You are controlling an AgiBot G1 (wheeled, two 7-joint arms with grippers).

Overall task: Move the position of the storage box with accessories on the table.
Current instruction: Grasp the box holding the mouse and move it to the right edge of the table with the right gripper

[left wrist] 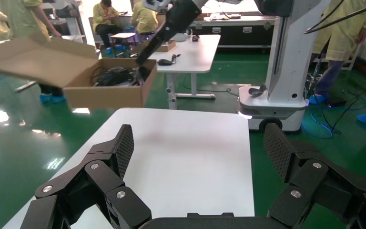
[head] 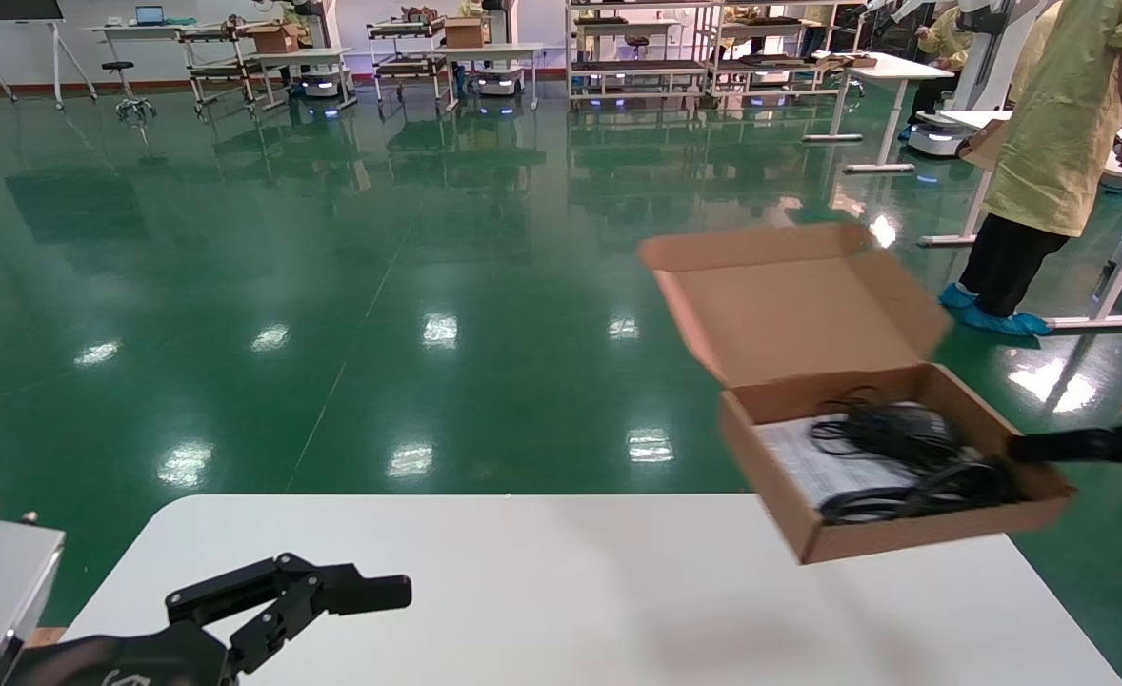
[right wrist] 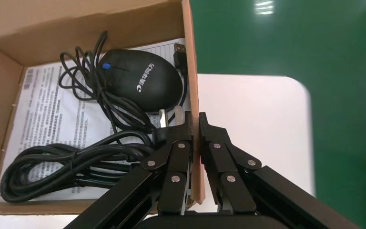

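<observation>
Right gripper (right wrist: 194,125) is clamped on the side wall of the storage box (head: 890,457), one finger inside, one outside. Box is in the air, tilted, above the far right corner of the table (head: 561,591), lid open and leaning back. Inside: black mouse (right wrist: 140,80) with thin cord, thicker cable bundle (right wrist: 71,164), both lying on the white printed sheet (right wrist: 52,114). Left gripper (left wrist: 198,152) hangs over the table's near left side, fingers spread wide, holding nothing. Person in a yellow gown (head: 1066,124) stands behind, right side.

Head view high, forward-down; wrist views close; all share storage box (head: 904,476).
</observation>
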